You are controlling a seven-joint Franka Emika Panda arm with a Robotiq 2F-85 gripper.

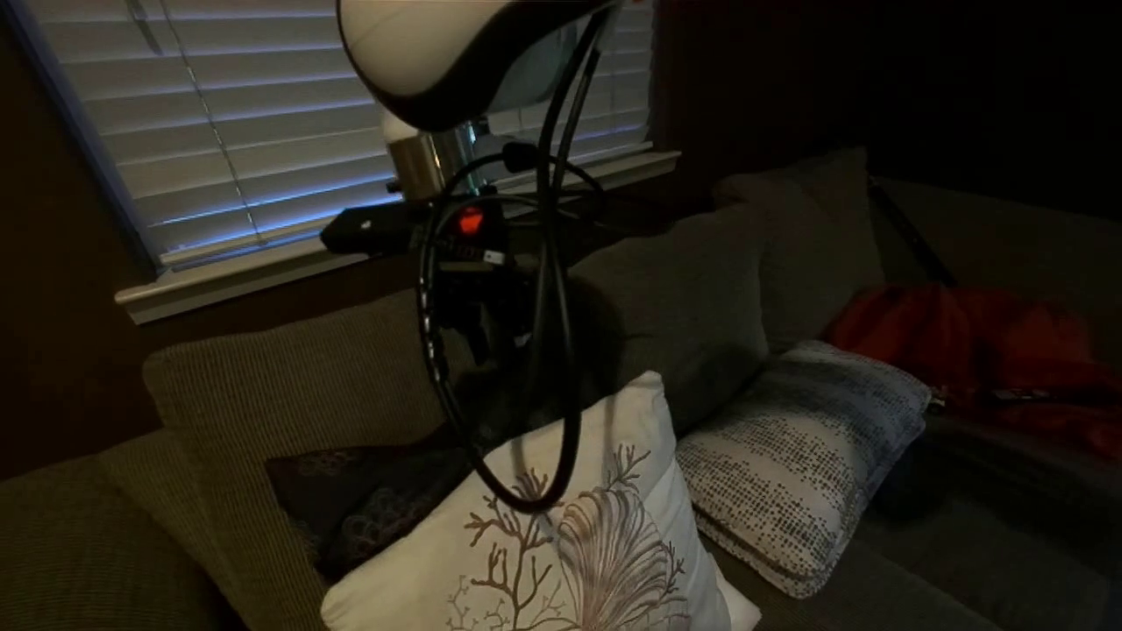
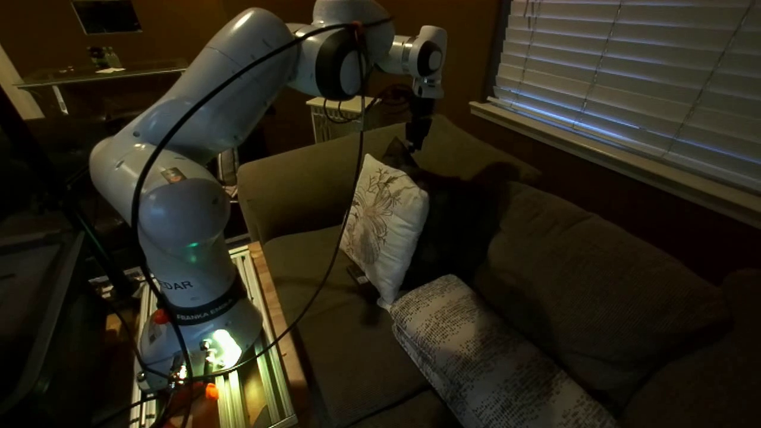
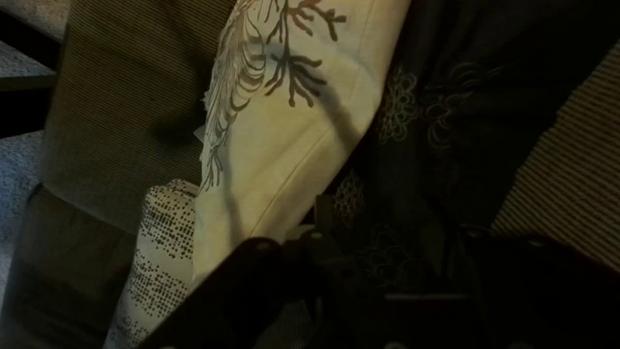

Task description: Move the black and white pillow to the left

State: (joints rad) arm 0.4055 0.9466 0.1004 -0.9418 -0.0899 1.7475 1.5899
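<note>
The black and white dotted pillow (image 1: 806,456) lies on the sofa seat; it also shows in an exterior view (image 2: 475,345) and at the lower left of the wrist view (image 3: 162,247). A white pillow with a coral print (image 1: 605,535) leans beside it, also in an exterior view (image 2: 386,220) and the wrist view (image 3: 290,145). A dark embroidered pillow (image 1: 386,491) is behind the white one and shows in the wrist view (image 3: 416,160). My gripper (image 3: 392,223) is open above the dark pillow, with its fingers apart; it shows in both exterior views (image 1: 500,342) (image 2: 416,139).
Sofa back cushions (image 2: 594,255) stand behind the pillows. A window sill (image 2: 594,151) runs above the sofa back. A red cloth (image 1: 973,350) lies past the dotted pillow. A black cable (image 1: 574,421) hangs in a loop from the arm.
</note>
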